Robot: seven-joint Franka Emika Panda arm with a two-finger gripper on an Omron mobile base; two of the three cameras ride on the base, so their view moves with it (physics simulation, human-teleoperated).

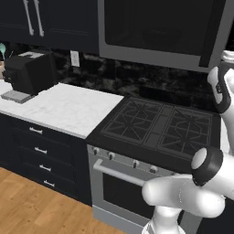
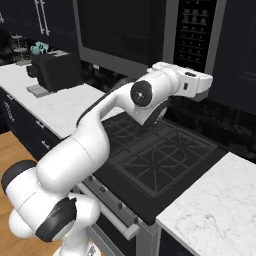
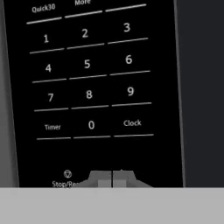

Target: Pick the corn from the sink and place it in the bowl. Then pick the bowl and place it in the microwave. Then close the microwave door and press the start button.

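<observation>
Closed microwave door (image 2: 120, 30) at left, bowl and corn hidden behind its dark glass, contents impossible to tell. Right of it, control strip (image 3: 92, 87). Gripper (image 3: 112, 178), fingertips pressed together, close against the bottom button row. Best pushed straight in, squarely on start, beside Stop/Reset.

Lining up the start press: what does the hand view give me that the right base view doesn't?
Hand view alone: the keypad's legible keys, digits, Timer, Clock, and the shut hand low on the panel beside the Stop label. Right base view alone: the arm reaching up over the stove, the closed microwave door. Both share the microwave control strip.
</observation>
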